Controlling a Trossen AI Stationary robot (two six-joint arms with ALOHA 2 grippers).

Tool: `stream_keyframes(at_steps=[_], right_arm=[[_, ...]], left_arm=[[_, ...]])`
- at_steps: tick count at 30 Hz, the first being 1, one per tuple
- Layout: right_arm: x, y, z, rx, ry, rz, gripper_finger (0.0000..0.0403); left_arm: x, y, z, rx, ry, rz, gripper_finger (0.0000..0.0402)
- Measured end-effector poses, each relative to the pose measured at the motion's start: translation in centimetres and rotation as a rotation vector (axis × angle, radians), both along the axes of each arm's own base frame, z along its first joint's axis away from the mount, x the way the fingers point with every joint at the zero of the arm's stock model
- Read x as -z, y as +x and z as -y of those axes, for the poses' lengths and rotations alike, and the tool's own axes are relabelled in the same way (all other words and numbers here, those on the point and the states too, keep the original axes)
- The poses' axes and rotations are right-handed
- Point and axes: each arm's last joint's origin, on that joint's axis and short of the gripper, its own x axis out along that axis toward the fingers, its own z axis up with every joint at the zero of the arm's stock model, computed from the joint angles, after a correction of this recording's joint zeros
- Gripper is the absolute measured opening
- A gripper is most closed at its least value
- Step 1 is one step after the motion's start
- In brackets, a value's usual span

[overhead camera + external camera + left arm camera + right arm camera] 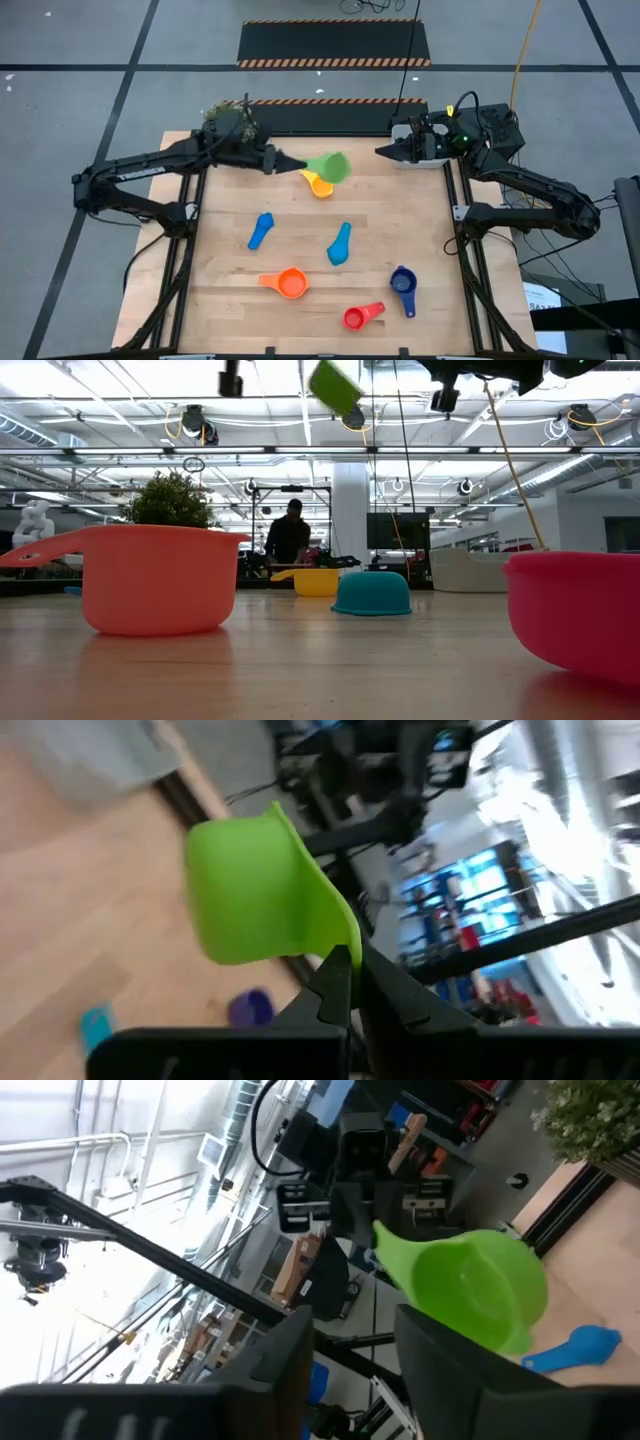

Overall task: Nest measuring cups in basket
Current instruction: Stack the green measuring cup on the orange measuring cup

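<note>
My left gripper (300,163) is shut on a green measuring cup (331,167) and holds it in the air near the table's far edge, above a yellow cup (320,186) that rests on the wood. My right gripper (381,151) stands open just right of the green cup, with nothing between its fingers (290,1355). Two light blue cups (260,230) (340,243), an orange cup (289,283), a red one (361,316) and a dark blue one (403,287) lie spread over the table. The light-grey basket (432,160) sits at the far right, mostly under my right arm. My left gripper pinches the green cup's handle (338,952) between its two fingers. The fingers come nearly level from the table's left and point along the handle. The cup (335,385) is lifted clear of the table and tilted, its bowl beyond the fingertips.
A potted green plant (228,122) stands at the far left corner behind my left arm. In the low view a person (290,532) shows in the room beyond the table. Bare wood lies between the scattered cups in the table's middle.
</note>
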Motion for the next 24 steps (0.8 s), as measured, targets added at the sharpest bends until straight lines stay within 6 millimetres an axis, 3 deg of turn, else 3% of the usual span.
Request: stream_keyframes(at_steps=[6, 13, 18, 24], right_arm=[[0.4, 0.0, 0.1, 0.008, -0.022, -0.028, 0.0178], [0.8, 0.1, 0.1, 0.015, -0.051, -0.06, 0.0182], [0.8, 0.1, 0.1, 0.025, -0.071, -0.057, 0.0182], [0.9, 0.1, 0.5, 0.142, -0.066, -0.067, 0.0182]], left_arm=[[-0.8, -3.1, 1.3, 0.019, -0.008, -0.06, 0.0008], [-1.2, -6.1, 3.7, 0.068, -0.021, -0.127, 0.0012], [-1.5, -6.8, 5.5, 0.124, -0.053, -0.101, 0.0006], [0.2, -6.3, 7.9, 0.174, -0.144, -0.13, 0.0011]])
